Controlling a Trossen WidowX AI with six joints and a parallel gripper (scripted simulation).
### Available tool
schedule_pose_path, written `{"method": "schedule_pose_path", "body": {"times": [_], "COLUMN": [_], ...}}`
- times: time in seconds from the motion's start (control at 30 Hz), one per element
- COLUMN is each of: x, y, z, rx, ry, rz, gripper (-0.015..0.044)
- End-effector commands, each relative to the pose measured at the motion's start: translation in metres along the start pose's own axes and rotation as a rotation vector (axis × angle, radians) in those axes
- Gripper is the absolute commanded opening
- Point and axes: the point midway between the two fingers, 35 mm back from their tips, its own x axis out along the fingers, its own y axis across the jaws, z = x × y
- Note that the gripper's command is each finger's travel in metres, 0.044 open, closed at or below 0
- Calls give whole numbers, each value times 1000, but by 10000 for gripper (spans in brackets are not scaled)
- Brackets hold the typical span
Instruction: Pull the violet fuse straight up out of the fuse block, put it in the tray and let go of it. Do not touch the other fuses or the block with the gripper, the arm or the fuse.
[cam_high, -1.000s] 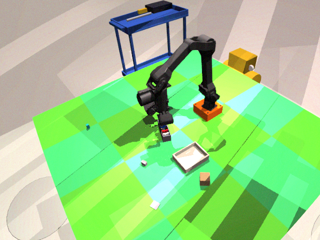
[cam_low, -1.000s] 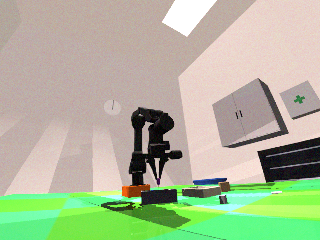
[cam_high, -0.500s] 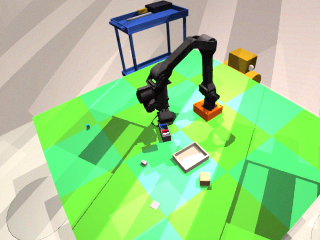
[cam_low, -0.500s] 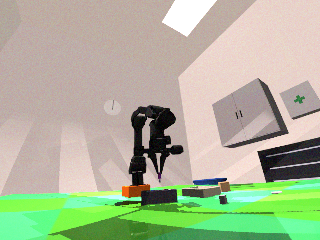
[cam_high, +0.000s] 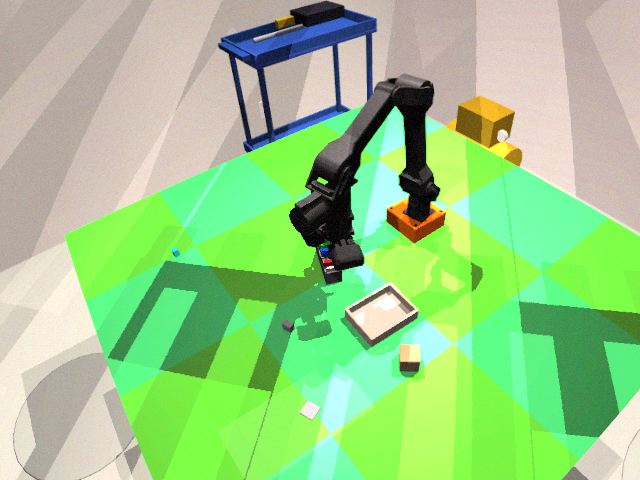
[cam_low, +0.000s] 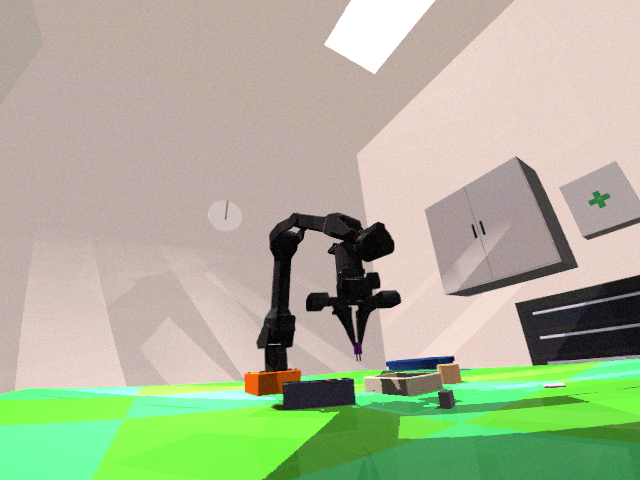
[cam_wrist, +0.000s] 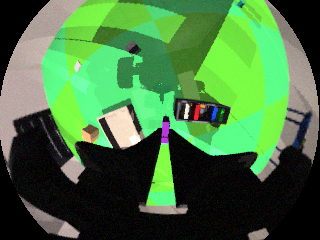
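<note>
My gripper (cam_low: 357, 345) (cam_wrist: 164, 131) is shut on the violet fuse (cam_low: 358, 349) (cam_wrist: 165, 129). The fuse hangs upright in the air, its two prongs pointing down, above the level of the block and the tray. The fuse block (cam_low: 318, 394) (cam_wrist: 227, 116) (cam_high: 332, 276) is dark and holds white, red, blue and green fuses. In the wrist view the violet fuse shows between the block and the beige tray (cam_wrist: 132, 111) (cam_high: 371, 340) (cam_low: 404, 386). In the top view the arm hides the fingertips and the violet fuse.
A tan cube (cam_high: 409, 357) (cam_low: 448, 373) (cam_wrist: 90, 133) stands close to the tray. A small dark cube (cam_high: 287, 326) (cam_low: 446, 398) (cam_wrist: 133, 47), a flat pale square (cam_high: 310, 410) (cam_wrist: 77, 65) and a small blue piece (cam_high: 175, 252) lie farther out on the table.
</note>
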Motion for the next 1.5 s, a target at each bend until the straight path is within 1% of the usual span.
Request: {"method": "schedule_pose_path", "body": {"times": [0.0,0.63,0.8,1.47], "x": [1,1,3,36], "y": [19,108,109,109], "z": [-7,-64,-65,-65], "rx": [2,2,2,2], "ry": [6,12,12,12], "rz": [2,7,7,7], "gripper": [0,0,0,0]}}
